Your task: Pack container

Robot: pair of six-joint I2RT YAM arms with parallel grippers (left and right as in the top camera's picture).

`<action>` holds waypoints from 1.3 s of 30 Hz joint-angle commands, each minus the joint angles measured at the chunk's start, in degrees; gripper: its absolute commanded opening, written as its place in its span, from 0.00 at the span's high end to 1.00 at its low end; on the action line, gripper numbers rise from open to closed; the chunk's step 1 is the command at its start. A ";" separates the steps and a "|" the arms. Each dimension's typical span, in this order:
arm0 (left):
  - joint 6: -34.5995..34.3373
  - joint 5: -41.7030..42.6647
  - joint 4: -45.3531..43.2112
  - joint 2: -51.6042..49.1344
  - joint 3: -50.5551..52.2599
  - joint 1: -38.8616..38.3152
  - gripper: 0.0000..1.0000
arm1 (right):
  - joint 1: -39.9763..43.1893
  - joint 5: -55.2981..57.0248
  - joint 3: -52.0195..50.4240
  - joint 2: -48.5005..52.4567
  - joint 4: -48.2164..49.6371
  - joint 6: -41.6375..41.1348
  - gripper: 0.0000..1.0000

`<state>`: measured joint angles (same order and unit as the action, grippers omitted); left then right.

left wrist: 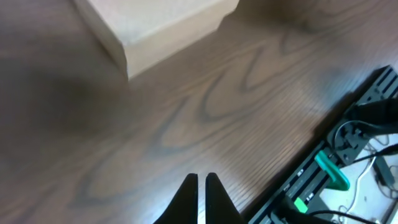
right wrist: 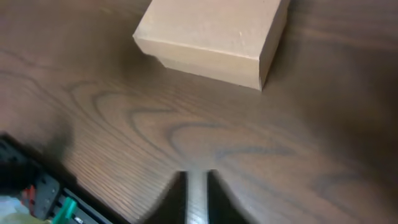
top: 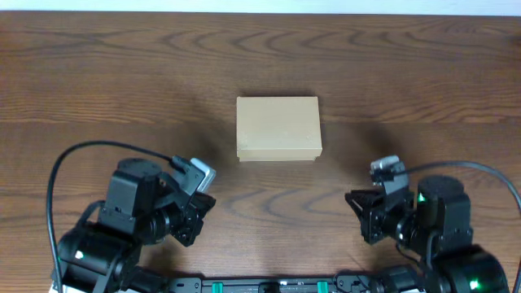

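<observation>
Operator: Container (top: pixel 278 126) from overhead, lid down, flat on the table (top: pixel 423 65). The left gripper (top: pixel 202 205) is off its near-left corner and the right gripper (top: pixel 358 203) off its near-right. Both are well apart from it.

Checker: What could go wrong?

Operator: Nothing to pack shows anywhere around the container, and the flap is closed. I judge that a single finger prying at it would slide the light box away rather than lift the lid.

Checker: Left wrist view?

Operator: The fingers are almost together, with only a thin slit between them, and they hold nothing. The container's corner lies ahead, untouched. Closed like that they can only push — not grasp.

Checker: Right wrist?

Operator: Blurred. A narrow, empty gap shows between the fingers, and they are nearly closed. The container lies ahead, clear of them. A careless approach could clip its near edge and skew it.
</observation>
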<state>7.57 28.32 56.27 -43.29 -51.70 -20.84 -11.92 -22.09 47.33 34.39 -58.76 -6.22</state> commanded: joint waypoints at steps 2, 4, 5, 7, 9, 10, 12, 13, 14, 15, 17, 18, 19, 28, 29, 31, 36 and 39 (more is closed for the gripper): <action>-2.93 0.66 -1.11 1.92 0.87 -0.20 0.04 | -0.48 -0.44 -1.73 -3.23 0.04 -10.80 0.01; -2.93 0.63 -1.25 1.75 0.87 -0.20 0.05 | -0.50 -0.42 -1.73 -3.28 -0.79 -13.31 0.01; -2.95 0.68 -0.96 1.70 0.87 -0.20 0.05 | -0.48 -0.39 -1.73 -3.26 -1.07 -13.29 0.01; -2.91 0.50 -0.07 1.70 0.87 -0.20 0.05 | -0.48 -0.42 -1.73 -3.26 -1.09 -13.27 0.01; -2.89 -0.35 0.39 1.70 0.87 -0.20 0.05 | -0.48 -0.39 -1.73 -3.26 -1.09 -13.27 0.01; -2.89 -0.70 0.50 1.70 0.87 -0.20 0.05 | -0.48 -0.39 -1.73 -3.28 -1.09 -13.27 0.01; -2.89 -0.68 0.50 1.70 0.87 -0.20 0.05 | -0.48 -0.39 -1.73 -3.28 -1.09 -13.29 0.01; -2.89 -0.68 0.48 1.70 0.87 -0.20 0.05 | -0.48 -0.39 -1.73 -3.28 -1.09 -13.29 0.01; -2.89 -0.68 0.50 1.70 0.87 -0.20 0.05 | -0.48 -0.39 -1.73 -3.28 -1.09 -13.27 0.01; -2.89 -0.68 0.50 1.70 0.87 -0.20 0.04 | -0.48 -0.39 -1.73 -3.28 -1.09 -13.27 0.01; -2.89 -0.70 0.50 1.70 0.87 -0.20 0.05 | -0.48 -0.39 -1.73 -3.28 -1.09 -13.29 0.01; -2.89 -0.70 0.50 1.70 0.87 -0.20 0.05 | -0.48 -0.39 -1.73 -3.26 -1.09 -13.27 0.01; -2.89 -0.70 0.50 1.70 0.87 -0.20 0.05 | -0.48 -0.39 -1.73 -3.28 -1.09 -13.29 0.01; -2.89 -0.76 0.50 3.19 0.87 -0.04 0.04 | -0.48 -0.39 -1.73 -3.28 -1.09 -13.27 0.01; -2.89 -1.79 0.46 3.69 0.87 -0.02 0.05 | -0.48 -0.39 -1.73 -3.28 -1.09 -13.27 0.01; -2.89 -5.35 0.48 5.07 0.87 0.09 0.05 | -0.48 -0.39 -1.73 -3.28 -1.09 -13.29 0.01; -2.93 -6.62 -0.57 11.63 1.86 4.15 0.05 | -0.48 -0.42 -1.73 -3.28 -1.09 -13.27 0.01; -2.91 -6.75 -5.62 17.66 6.19 8.59 0.05 | -0.48 -0.39 -1.73 -3.28 -1.09 -13.29 0.01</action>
<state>4.69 23.00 52.97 -30.04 -49.04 -15.51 -11.92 -22.24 46.02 31.38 -59.77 -18.90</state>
